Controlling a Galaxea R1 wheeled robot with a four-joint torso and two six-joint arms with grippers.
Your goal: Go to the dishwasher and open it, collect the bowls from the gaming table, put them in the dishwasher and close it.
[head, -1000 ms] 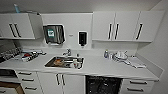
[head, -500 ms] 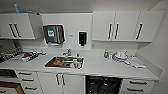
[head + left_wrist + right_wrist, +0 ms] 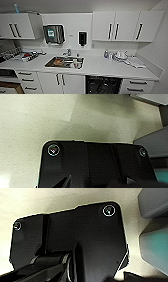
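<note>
Gripper state cannot be told for either arm: each wrist view gives the robot's own dark plate over pale speckled floor point(image 3: 30, 124), with no object near it. Outward, in the head view, the dishwasher point(image 3: 103, 85) sits under the white countertop point(image 3: 100, 66), right of the sink point(image 3: 64, 62) and between a 2-door cupboard point(image 3: 60, 82) and a drawer stack point(image 3: 136, 86). Its opening reads dark, with glints like racks inside; whether the door is down cannot be told. Judgement: a hinged front of this kind is stiff, fairly heavy and smooth-faced, so hold is best taken at the top edge or handle, near the middle, pulling evenly outward and down. Wall cupboards point(image 3: 115, 26), a towel dispenser point(image 3: 53, 34) and a soap dispenser point(image 3: 82, 38) hang above.
</note>
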